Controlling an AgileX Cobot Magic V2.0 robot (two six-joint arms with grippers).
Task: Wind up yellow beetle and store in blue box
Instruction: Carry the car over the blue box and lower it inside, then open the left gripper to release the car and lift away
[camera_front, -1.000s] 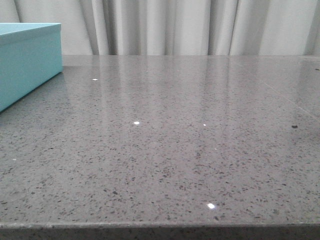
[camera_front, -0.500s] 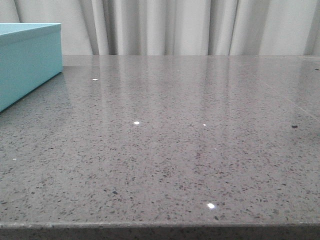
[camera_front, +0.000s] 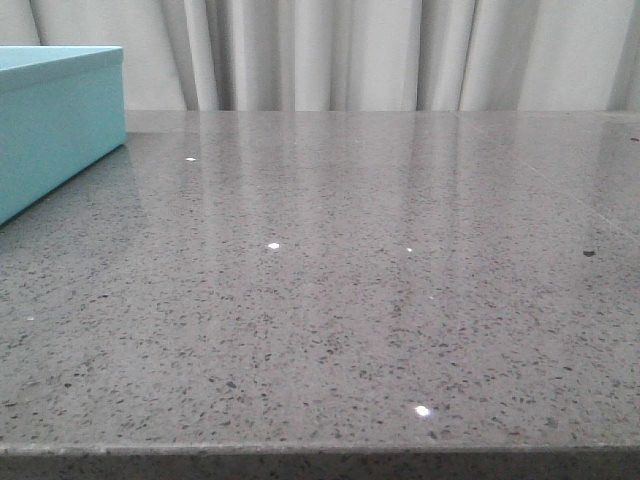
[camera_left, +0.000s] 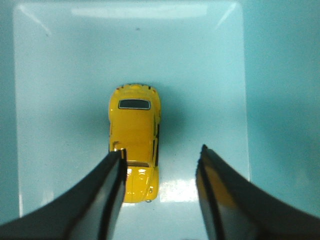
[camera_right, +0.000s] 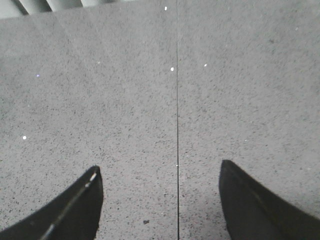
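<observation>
Yellow beetle (camera_left: 134, 150) sitting on the floor of the blue box (camera_left: 210, 65), off at the table's (camera_front: 380, 300) left edge. Left gripper (camera_left: 160, 167) above it, jaws spread, holding nothing. Right gripper (camera_right: 160, 185) wide too, over bare tabletop.

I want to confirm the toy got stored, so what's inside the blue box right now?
The yellow beetle lies on the blue box floor, below the open left gripper. One jaw covers part of the car's side. The front view shows only the box's outside.

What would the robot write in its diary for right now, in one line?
beetle: lying in box | left gripper: jaws open above beetle, holding nothing | right gripper: jaws open over table, holding nothing
</observation>
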